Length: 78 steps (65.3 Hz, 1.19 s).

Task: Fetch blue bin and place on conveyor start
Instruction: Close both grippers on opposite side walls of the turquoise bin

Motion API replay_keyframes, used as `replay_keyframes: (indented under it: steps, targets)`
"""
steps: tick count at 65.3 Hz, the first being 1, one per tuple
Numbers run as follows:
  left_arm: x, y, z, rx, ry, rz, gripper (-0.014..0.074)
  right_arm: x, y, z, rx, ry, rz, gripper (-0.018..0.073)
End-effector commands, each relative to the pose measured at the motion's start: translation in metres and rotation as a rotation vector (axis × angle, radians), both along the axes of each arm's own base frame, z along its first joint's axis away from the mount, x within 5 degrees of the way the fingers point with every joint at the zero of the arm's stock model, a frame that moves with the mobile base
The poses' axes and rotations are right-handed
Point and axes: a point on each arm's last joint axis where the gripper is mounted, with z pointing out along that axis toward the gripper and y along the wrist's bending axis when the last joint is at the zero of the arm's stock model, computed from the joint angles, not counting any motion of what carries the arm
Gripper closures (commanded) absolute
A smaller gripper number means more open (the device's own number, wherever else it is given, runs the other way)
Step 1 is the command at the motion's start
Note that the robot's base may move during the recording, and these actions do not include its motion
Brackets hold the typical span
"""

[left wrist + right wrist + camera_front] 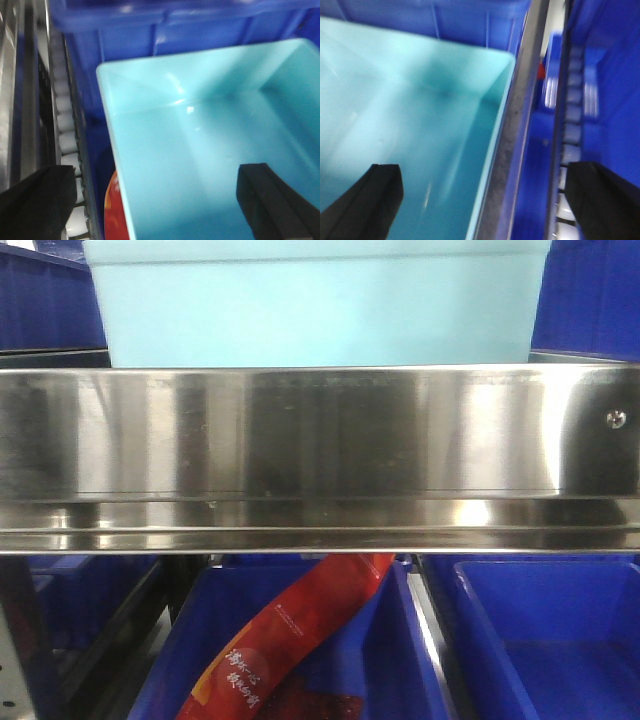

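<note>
Glare streaks the steel rail point(320, 430); wrist views of the blue bin point(200, 165) are blurred.

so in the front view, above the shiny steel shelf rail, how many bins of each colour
pale turquoise rectangular plastic tub: 1
dark blue plastic bins: 2
total: 3

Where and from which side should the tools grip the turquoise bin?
From above, by its side walls: left tool over the left rim, right tool over the right rim. The turquoise bin is open-topped, the steel rail blocks its front, and each open tool straddles one wall.
</note>
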Motion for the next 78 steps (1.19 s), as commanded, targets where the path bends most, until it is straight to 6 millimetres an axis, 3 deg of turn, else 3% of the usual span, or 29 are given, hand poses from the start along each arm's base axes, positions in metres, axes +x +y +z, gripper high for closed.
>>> replay_keyframes:
  steps: [1,18,28,33,36,40,46,51,66,78]
  targets:
    - [0.018,-0.003,-0.014,-0.01,0.057,0.009,0.005,0.019,0.002,-0.015,-0.008,0.048,-0.022,0.0]
    - [0.055,-0.013,-0.072,0.025,0.194,0.011,0.005,0.063,0.01,-0.068,-0.003,0.144,-0.049,0.0]
    - [0.064,-0.015,-0.088,0.035,0.232,0.011,0.0051,0.076,0.012,-0.09,-0.013,0.191,-0.05,0.001]
    - [0.064,-0.015,-0.089,0.036,0.236,0.011,0.0081,0.08,0.013,-0.097,-0.016,0.207,-0.05,0.0088]
    - [0.064,-0.015,-0.089,0.036,0.236,0.011,0.013,0.081,0.013,-0.099,-0.017,0.212,-0.05,0.0151]
    - [0.064,-0.015,-0.089,0.036,0.236,0.011,0.0242,0.082,0.013,-0.101,-0.018,0.217,-0.05,0.0302]
    - [0.064,-0.015,-0.089,0.038,0.235,0.011,0.0521,0.082,0.013,-0.101,-0.018,0.217,-0.05,0.0575]
    - [0.064,-0.015,-0.089,0.04,0.233,0.012,0.0706,0.082,0.013,-0.101,-0.022,0.216,-0.051,0.0727]
    - [0.062,-0.013,-0.088,0.056,0.256,0.011,0.0708,0.079,0.012,-0.1,-0.038,0.226,-0.053,0.0711]
    - [0.051,-0.011,-0.067,0.056,0.249,0.007,0.0708,0.067,0.009,-0.077,-0.028,0.18,-0.052,0.0711]
